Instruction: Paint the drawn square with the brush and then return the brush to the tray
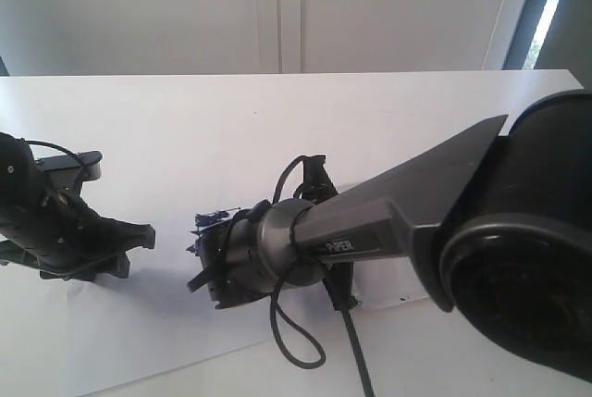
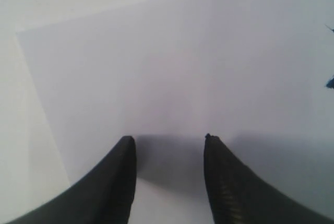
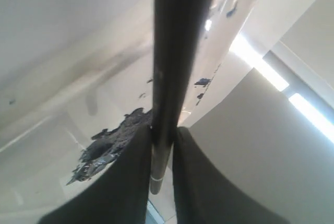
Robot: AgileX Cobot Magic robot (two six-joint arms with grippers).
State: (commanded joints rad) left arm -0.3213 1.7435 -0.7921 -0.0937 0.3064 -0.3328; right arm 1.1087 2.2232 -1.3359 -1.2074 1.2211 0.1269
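Clearly, the brush is pinched in the right gripper

The brush (image 3: 177, 51), a thin black stick, runs straight out between the two dark fingers (image 3: 130, 182) of the right gripper (image 3: 164, 130). They press on it from both sides. A pale band on the handle shows in the gap just behind the fingertips.

Just beyond the gripper lies the drawn square (image 1: 211, 221), here a ragged dark-blue blotch on the white paper (image 2: 156, 51). Seen from the exterior view, the blotch sits right at the gripper's nose, between the two grippers. Whether the brush tip touches it I cannot tell, as the gripper body hides the tip.

In the right wrist view, a glossy white surface (image 3: 229, 31) past the blotch carries a few dark splatters (image 3: 203, 82). What that surface is, I cannot tell.

The right arm (image 1: 444, 221) reaches in from the right across the foreground, with a black cable (image 1: 296, 341) looping under it.

Off to the left, apart from the blotch, the left gripper (image 2: 168, 139) hangs low over bare paper. Its fingers are spread with nothing between them. A blue fleck (image 2: 330, 82) shows at the very edge of its view.

All of this sits on a white table (image 1: 277, 110).
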